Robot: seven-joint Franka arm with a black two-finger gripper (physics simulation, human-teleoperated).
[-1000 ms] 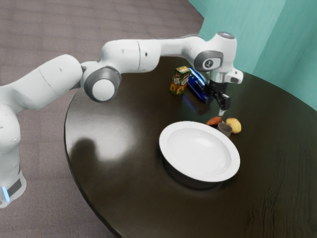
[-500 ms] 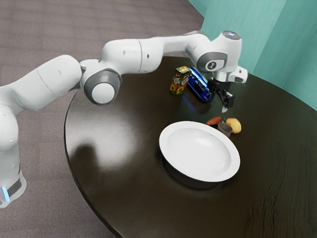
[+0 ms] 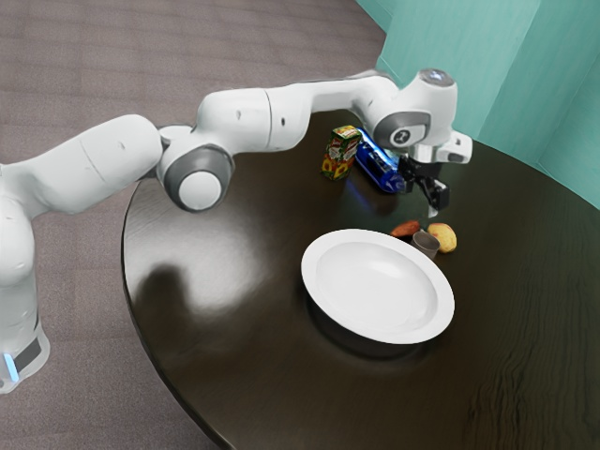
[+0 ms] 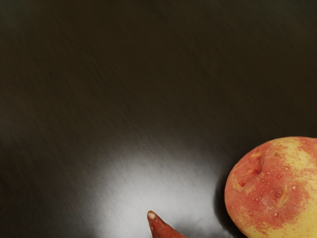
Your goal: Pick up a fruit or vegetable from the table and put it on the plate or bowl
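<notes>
Fingers (image 3: 439,196) of the black gripper (image 3: 437,201) overlap when seen from the side, so it cannot be determined whether they are spread or closed. The gripper hangs above the dark table (image 3: 225,281), near the sweet potato (image 3: 406,228) and the potato (image 3: 442,236). Both vegetables lie on the table just beside the rim of the white plate (image 3: 375,281), with a small brown cup (image 3: 426,245) between them.
</notes>
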